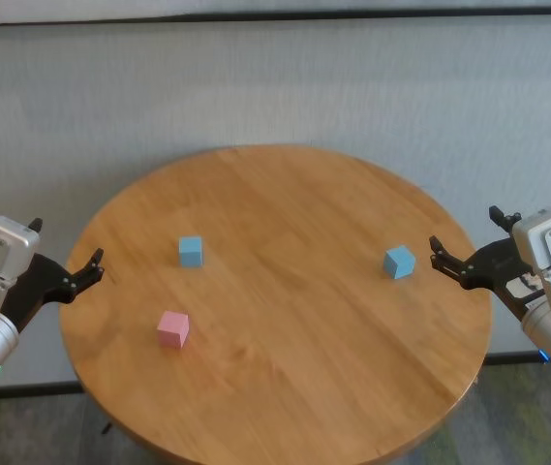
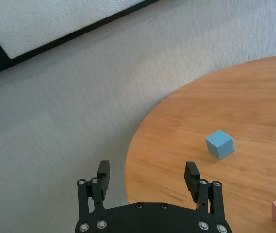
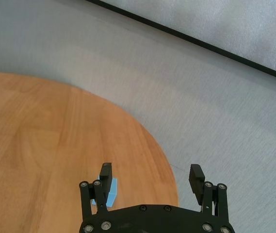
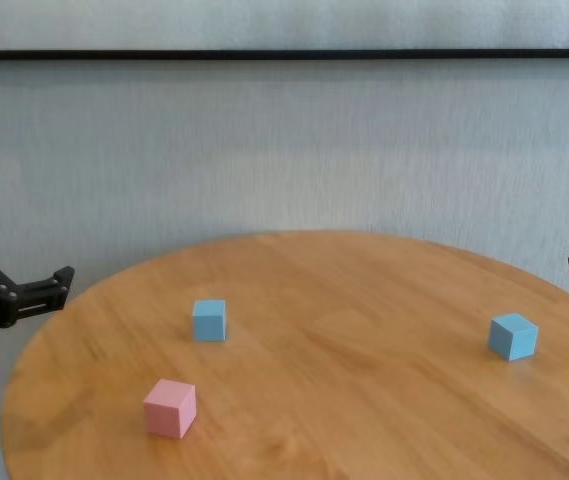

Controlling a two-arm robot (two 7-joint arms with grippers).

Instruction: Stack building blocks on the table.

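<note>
On the round table we have three loose blocks (none stacked), so our right gripper, jaws apart like the left gripper's, should descend squarely over the nearby blue block.

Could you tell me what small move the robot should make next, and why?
Probably lower the open right gripper toward the blue block on the right, the one nearest it. All three blocks lie apart on the table, none stacked, and the left gripper waits open at the left rim.
</note>
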